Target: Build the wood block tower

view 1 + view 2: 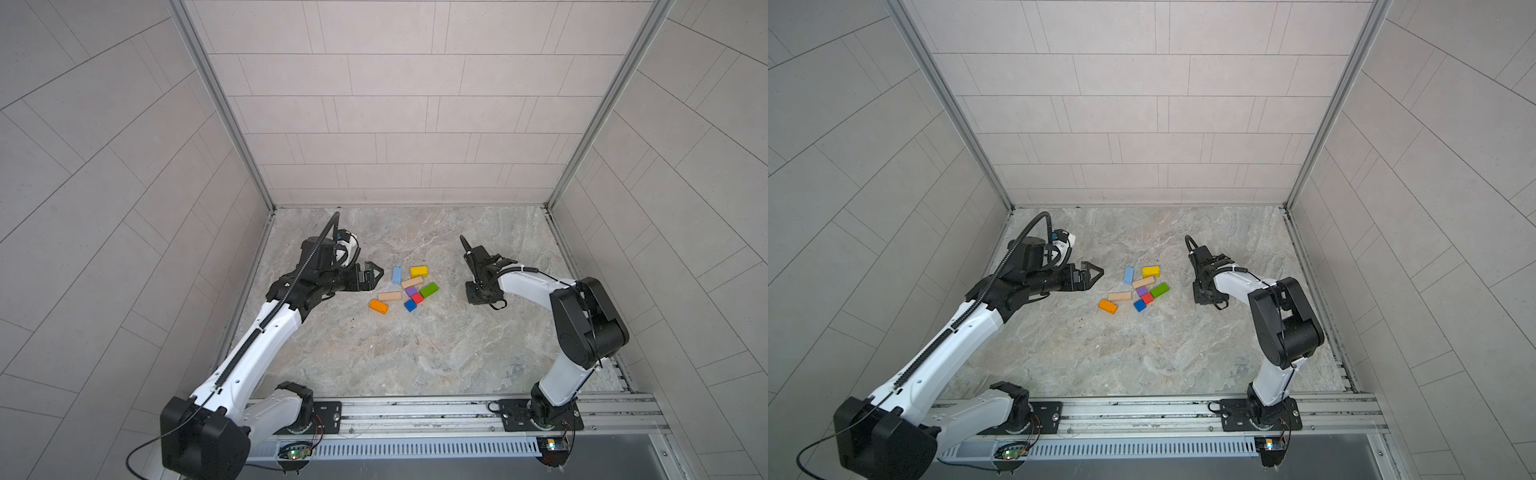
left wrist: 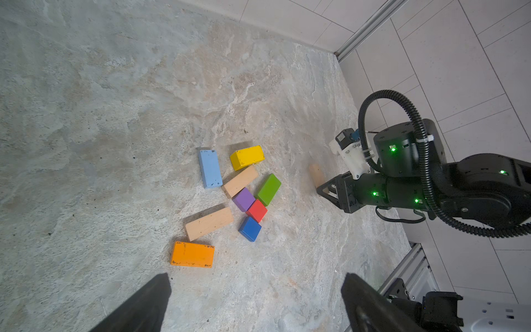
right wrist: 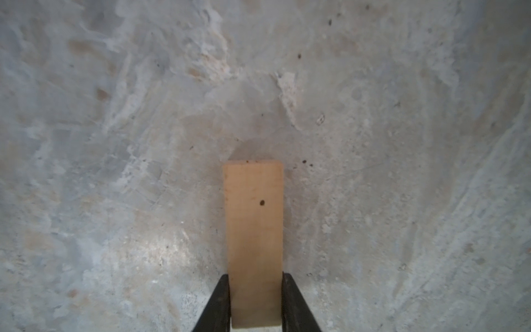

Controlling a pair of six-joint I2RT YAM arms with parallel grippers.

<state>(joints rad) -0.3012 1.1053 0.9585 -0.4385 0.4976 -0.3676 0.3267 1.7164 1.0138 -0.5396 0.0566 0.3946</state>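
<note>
Right wrist view: one tan oblong (image 3: 254,215) is seen clamped near one end, with the right gripper (image 3: 255,277) closed against its two long sides. It is kept well apart from the other wood blocks. Whether it rests on the table (image 1: 374,353) cannot be told.

Nine blocks are scattered flat at mid-table in both top views, and no tower is begun. The purple cube (image 2: 243,199) is wedged against the red cube (image 2: 256,210) and a second tan oblong (image 2: 240,181).

The left gripper (image 2: 255,301) is held empty, jaws wide apart, near the orange oblong (image 2: 192,254).

The blocks are judged light, rigid and smooth, perhaps a little slippery where painted. Oblongs are best taken across the narrow width at mid-length. The crowded cubes are best taken by their free faces.
</note>
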